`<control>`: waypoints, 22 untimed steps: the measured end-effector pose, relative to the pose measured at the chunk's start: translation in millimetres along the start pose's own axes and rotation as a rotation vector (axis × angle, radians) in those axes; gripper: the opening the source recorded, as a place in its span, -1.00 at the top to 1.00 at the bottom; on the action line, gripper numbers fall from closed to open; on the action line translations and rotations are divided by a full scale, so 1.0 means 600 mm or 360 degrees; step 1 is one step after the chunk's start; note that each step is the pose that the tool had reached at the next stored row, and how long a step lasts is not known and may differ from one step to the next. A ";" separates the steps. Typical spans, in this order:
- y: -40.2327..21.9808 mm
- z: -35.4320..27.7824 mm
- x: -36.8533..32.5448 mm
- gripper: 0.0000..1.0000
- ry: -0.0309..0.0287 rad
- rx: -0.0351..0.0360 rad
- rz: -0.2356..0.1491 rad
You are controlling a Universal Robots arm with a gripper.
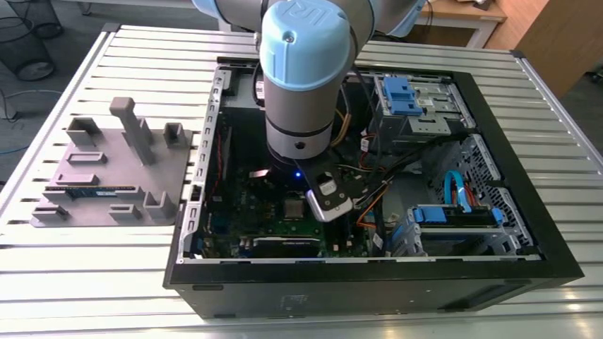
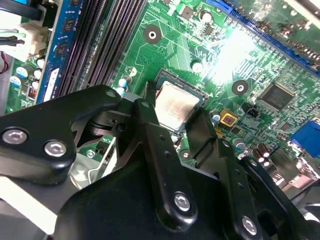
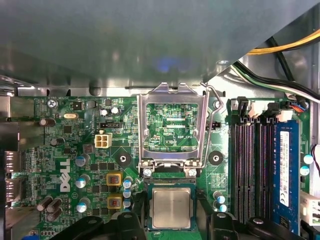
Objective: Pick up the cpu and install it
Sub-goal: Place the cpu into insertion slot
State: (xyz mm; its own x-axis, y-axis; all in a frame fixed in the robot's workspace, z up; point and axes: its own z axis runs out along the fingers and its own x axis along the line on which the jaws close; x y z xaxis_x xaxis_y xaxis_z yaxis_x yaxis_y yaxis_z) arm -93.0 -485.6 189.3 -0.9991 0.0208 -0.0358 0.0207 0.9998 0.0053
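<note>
Down inside the open computer case (image 1: pixel 527 212), the black fingers (image 2: pixel 150 135) seem to pinch the cpu (image 3: pixel 171 209) by two opposite edges, so its flat, shiny silver-grey lid lies level at the square socket on the green motherboard (image 3: pixel 65 145). Whether it is fully seated is unclear. The bare-metal load plate (image 3: pixel 172 95) stands flipped open, leaving the socket free.

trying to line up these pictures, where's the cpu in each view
Exterior view: the cpu is the small silver square on the green motherboard, close under the arm.
First wrist view: the cpu lies at the socket, next to the raised metal frame.
Second wrist view: the cpu lies near the black memory slots.
Shared landmark: those memory slots, in both wrist views.
</note>
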 end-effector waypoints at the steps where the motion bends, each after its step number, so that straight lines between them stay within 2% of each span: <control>1: 0.000 -0.001 0.000 0.00 0.00003 0.0001 0.0000; 9: 0.000 -0.004 0.000 0.00 0.00005 0.0000 0.0000; 13: 0.000 -0.009 0.000 0.00 0.00005 0.0000 0.0000; 19: 0.000 -0.010 0.000 0.00 0.00005 0.0000 0.0000; 20: 0.000 -0.010 0.000 0.03 0.00005 0.0000 0.0000; 22: 0.000 -0.011 0.000 0.27 0.00005 0.0000 0.0000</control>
State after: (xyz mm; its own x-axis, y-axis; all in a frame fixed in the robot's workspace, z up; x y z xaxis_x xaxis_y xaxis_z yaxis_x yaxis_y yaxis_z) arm -93.1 -485.7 195.7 -0.9992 0.0209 -0.0355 0.0207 0.9998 0.0055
